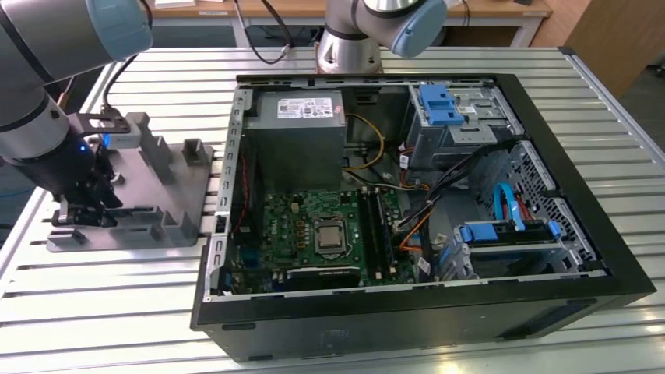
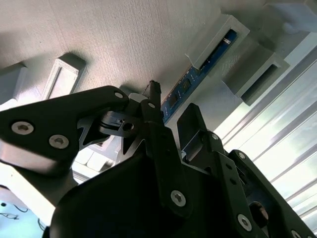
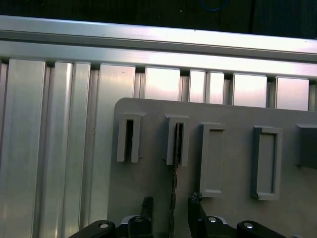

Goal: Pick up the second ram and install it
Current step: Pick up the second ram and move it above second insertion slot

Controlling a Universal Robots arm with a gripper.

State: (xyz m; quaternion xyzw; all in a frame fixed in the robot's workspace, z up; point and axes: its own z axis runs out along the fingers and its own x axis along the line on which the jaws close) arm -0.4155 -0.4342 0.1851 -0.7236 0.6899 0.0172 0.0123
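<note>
Claw (image 3: 171,200) unclenched, astride the second ram (image 3: 174,188) — stick on edge in grey fixture (image 3: 233,114)

Open black computer case (image 1: 416,319) lying on a ribbed metal tabletop (image 1: 104,296). Inside the case: green motherboard (image 1: 296,226) with a silver processor (image 1: 330,240) at its middle, grey power supply (image 1: 301,125) at the far end, blue drive brackets (image 1: 441,105) along the exterior view's right. Just beside the case, at the exterior view's left, a grey plate (image 1: 156,187) carrying upright slotted blocks (image 1: 195,152).

Parted claw (image 2: 173,101) astride the second ram (image 2: 198,70)
</note>
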